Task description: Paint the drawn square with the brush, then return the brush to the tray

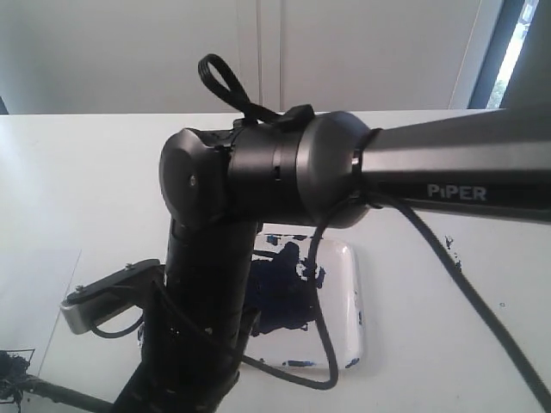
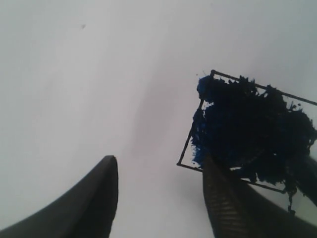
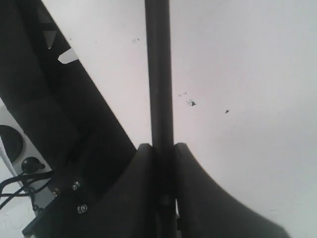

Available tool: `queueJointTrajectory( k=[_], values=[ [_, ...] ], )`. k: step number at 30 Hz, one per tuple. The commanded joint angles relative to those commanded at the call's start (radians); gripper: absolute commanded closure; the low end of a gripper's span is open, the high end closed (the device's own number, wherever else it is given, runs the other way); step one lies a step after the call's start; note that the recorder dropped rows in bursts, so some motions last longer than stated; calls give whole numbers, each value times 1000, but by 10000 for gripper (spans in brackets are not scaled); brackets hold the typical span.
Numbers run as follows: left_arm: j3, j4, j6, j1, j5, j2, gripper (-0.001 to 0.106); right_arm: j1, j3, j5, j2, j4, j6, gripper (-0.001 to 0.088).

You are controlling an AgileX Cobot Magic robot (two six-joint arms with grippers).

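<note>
The right gripper (image 3: 163, 148) clamps the brush (image 3: 159, 74), while the left gripper (image 2: 159, 159) hangs, jaws apart, near the drawn square (image 2: 247, 129).

Bright daylight from window (image 1: 516, 43), washed-out whites, soft blur, faint shadows

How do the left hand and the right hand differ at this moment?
The left hand stands open and empty, while the right hand is shut on the brush, gripping its black handle. The left hand is right beside the drawn square, which is blotched dark blue inside, while no square shows near the right hand. Both hands have the same dark, tapered look.
</note>
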Motion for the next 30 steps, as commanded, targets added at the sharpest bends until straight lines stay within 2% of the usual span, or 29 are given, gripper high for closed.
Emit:
queueJointTrajectory(
  k=[11, 30],
  values=[
    [0, -4, 0, 0, 0, 0, 489, 0, -47, -11, 19, -74, 5, 868],
    [0, -4, 0, 0, -2, 0, 489, 0, -68, 13, 51, -77, 18, 868]
  ],
)
